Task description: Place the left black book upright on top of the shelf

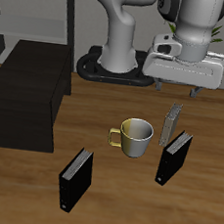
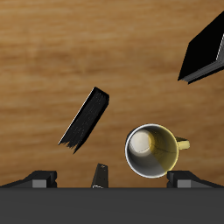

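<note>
The left black book stands upright on the table, nearer the front edge than the thin grey book. It also shows in the wrist view. The shelf is a low black cabinet at the far side of the table from this book, its flat top bare. My gripper hangs open and empty above the table, over the grey book and well behind the left black book. In the wrist view my gripper has its jaws wide apart.
A pale yellow mug stands between the two black books and shows in the wrist view. The other black book stands just in front of the grey book. The grey book's top edge lies below my fingers. A grey rack stands behind the shelf.
</note>
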